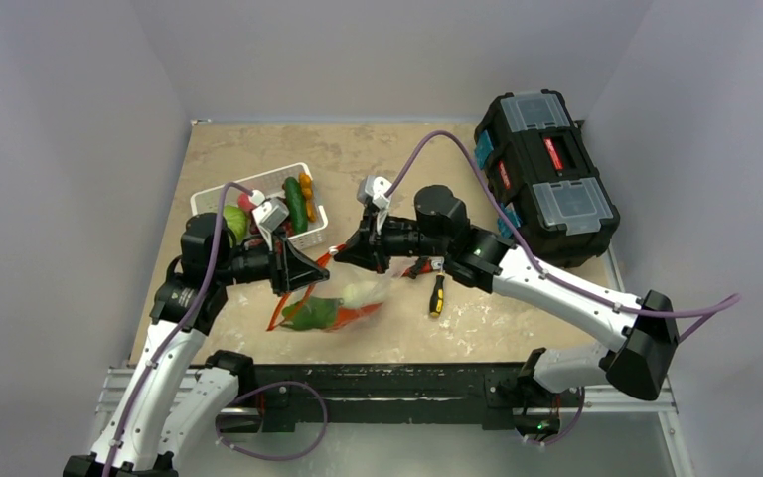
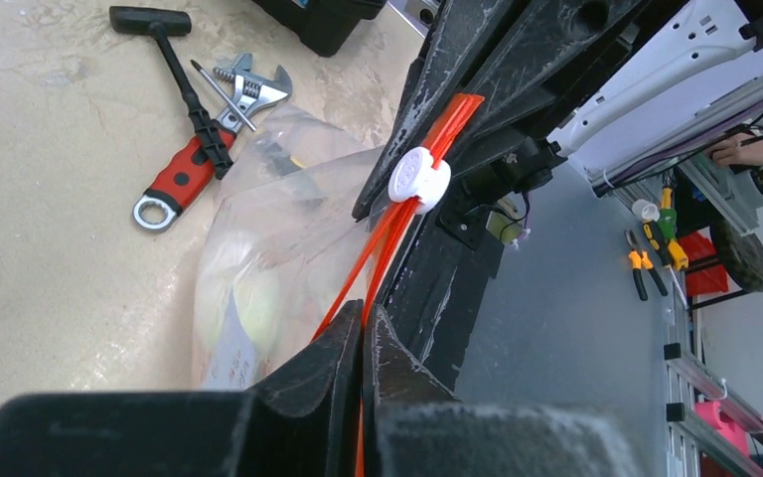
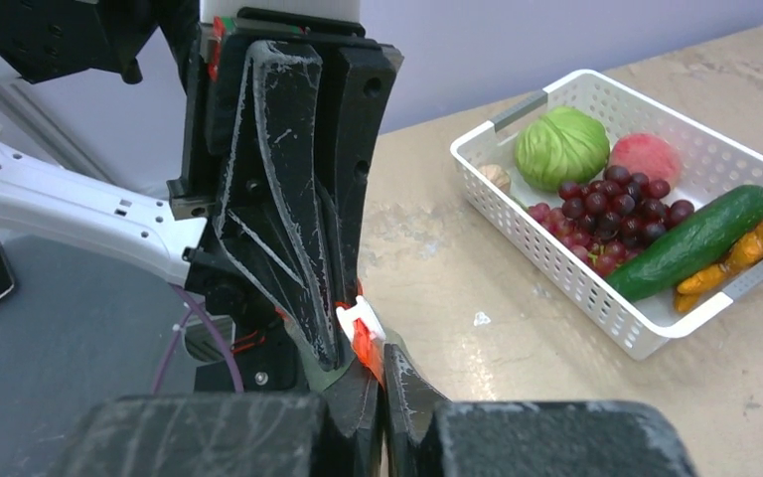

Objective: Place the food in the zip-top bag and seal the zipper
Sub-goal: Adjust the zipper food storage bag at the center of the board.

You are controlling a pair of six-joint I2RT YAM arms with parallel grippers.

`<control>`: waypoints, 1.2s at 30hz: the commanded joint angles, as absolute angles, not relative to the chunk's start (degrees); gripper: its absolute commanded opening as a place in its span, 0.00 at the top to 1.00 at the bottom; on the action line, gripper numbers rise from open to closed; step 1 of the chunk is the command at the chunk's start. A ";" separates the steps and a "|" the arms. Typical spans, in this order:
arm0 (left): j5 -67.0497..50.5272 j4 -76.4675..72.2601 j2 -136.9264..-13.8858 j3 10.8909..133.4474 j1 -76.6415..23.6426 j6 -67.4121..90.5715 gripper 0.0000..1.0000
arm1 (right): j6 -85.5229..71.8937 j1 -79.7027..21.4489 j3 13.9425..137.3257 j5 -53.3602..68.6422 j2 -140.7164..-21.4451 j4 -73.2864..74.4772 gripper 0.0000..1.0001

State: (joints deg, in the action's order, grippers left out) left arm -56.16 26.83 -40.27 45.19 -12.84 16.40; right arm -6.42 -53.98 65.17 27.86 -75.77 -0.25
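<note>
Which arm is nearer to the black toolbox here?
Right. The right arm stretches out just in front of the black toolbox, its forearm passing the box's near-left side. The left arm is on the opposite side, by the white basket, well away from the toolbox.

Robot lab or workshop cell: beige worktop w/ plain grey walls on 3 sides, black toolbox at far right, pliers lying on grey floor nearby.
</note>
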 commanded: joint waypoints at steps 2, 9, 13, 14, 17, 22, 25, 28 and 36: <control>-53.59 29.74 -40.86 48.07 -13.01 16.92 0.76 | -7.07 -53.61 64.54 26.75 -72.10 -4.42 1.00; -41.03 32.94 -36.15 54.87 -13.01 23.47 0.39 | -8.37 -53.53 62.28 16.63 -69.21 -2.90 1.00; -28.94 36.08 -33.07 59.39 -13.01 25.58 0.16 | -9.34 -53.57 61.52 8.12 -66.88 -1.83 1.00; -24.68 37.73 -33.09 60.71 -13.01 26.31 0.15 | -10.04 -53.53 60.91 5.18 -65.68 -1.82 1.00; -11.91 43.38 -35.65 64.47 -12.96 28.45 0.12 | -11.95 -53.53 59.27 -2.03 -62.45 -2.20 1.00; -3.59 45.22 -45.05 67.54 -11.82 30.18 0.06 | -16.09 -53.60 55.87 -9.71 -58.58 -3.43 1.00; -6.92 41.50 -51.92 68.02 -8.02 32.25 0.06 | -18.20 -53.54 53.96 -10.50 -57.64 -5.44 1.00; -10.84 34.73 -58.56 66.36 -3.24 35.77 0.08 | -19.70 -53.53 53.56 -11.93 -57.69 -6.33 1.00; -11.71 22.34 -84.87 75.92 -0.88 30.62 0.26 | -19.91 -53.54 54.05 -10.50 -57.18 -7.16 1.00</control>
State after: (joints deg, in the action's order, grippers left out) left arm -10.68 30.13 -75.50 68.84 -1.08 33.26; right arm -18.70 -53.60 53.39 -9.67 -58.46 -2.79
